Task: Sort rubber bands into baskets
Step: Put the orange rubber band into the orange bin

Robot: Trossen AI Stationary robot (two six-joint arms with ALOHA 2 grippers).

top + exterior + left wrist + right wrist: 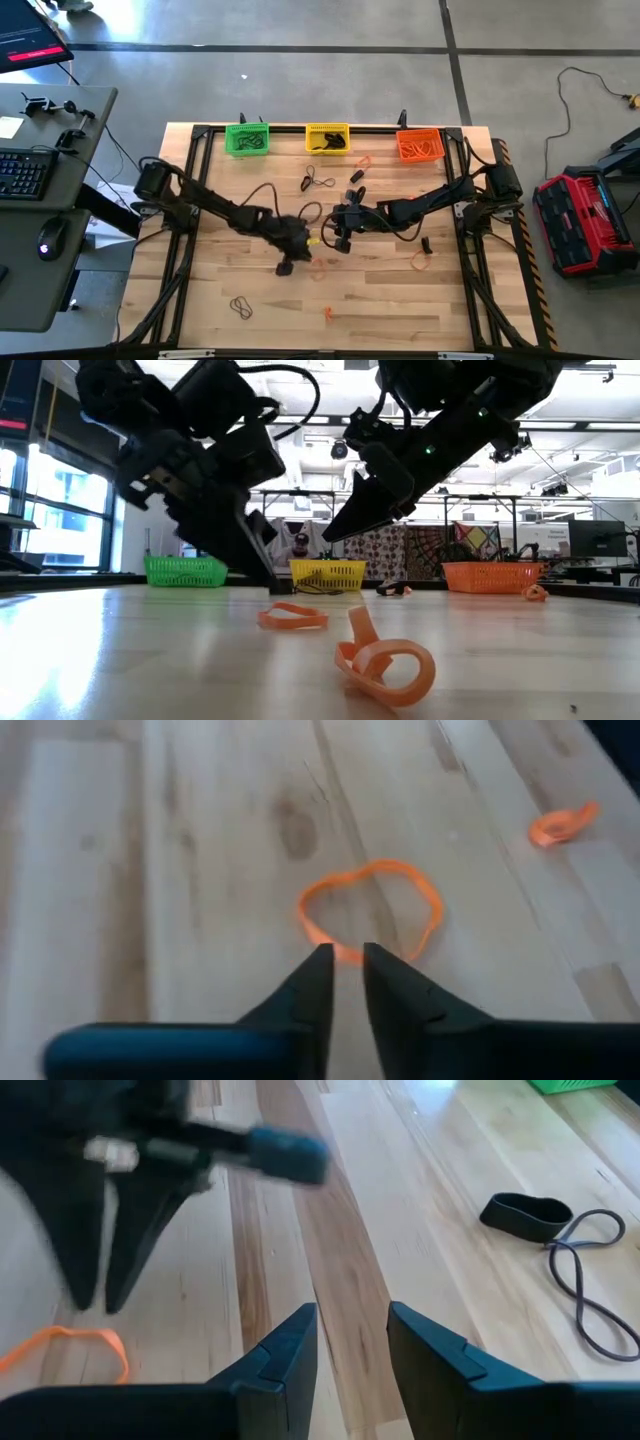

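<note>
The left gripper (342,965) stands low at the frame centre, its fingers a narrow slit apart and holding nothing. Just beyond the tips an orange rubber band (370,910) lies flat on the table (400,300). The right gripper (352,1330) hovers close by, half open and empty. The baskets (327,138) line the top edge.

L arm reaches in from mid-left of the high view; left gripper (343,972) low at frame centre, tips nearly together w/ a thin gap. R arm from mid-right; right gripper (352,1330) beside it, fingers apart.
</note>
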